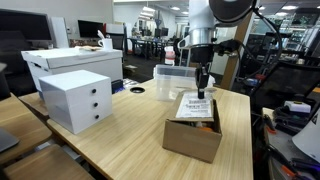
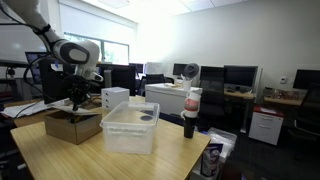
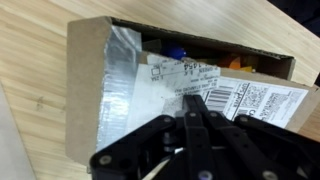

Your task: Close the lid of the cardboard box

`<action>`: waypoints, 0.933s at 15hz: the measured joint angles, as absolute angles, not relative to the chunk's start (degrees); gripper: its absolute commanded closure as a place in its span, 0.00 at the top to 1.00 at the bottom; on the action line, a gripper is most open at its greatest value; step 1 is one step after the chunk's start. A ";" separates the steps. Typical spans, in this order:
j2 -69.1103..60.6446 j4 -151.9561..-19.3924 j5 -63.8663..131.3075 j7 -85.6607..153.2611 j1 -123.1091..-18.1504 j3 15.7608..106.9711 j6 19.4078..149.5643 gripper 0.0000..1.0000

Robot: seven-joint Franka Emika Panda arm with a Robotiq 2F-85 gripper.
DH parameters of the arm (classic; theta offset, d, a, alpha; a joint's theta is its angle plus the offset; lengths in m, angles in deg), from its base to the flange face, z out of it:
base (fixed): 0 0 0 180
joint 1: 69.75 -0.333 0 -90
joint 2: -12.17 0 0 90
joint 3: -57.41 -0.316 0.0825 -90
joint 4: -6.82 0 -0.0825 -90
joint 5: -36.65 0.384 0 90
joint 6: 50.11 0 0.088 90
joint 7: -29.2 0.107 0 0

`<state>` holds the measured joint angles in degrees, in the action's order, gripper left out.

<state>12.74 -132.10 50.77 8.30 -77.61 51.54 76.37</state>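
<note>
The brown cardboard box sits on the wooden table near its front edge; it also shows in an exterior view and in the wrist view. Its lid, with white printed labels and clear tape, lies nearly flat over the box top; in the wrist view a narrow gap remains at the far edge, with coloured items inside. My gripper is shut, fingertips together, pressing on the lid from above. It also shows in an exterior view.
A white drawer unit stands beside the box. A large white box is behind it. A clear plastic bin sits on the table too. A dark cup stands near the table edge.
</note>
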 measured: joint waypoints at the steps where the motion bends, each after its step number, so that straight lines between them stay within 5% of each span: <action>1: 12.74 -132.22 50.97 7.86 -77.61 51.48 76.38 0.03; 14: 13.21 -138.59 55.44 1.04 -77.63 50.29 87.49 0.03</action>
<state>13.21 -138.59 55.44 1.04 -77.63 50.29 87.49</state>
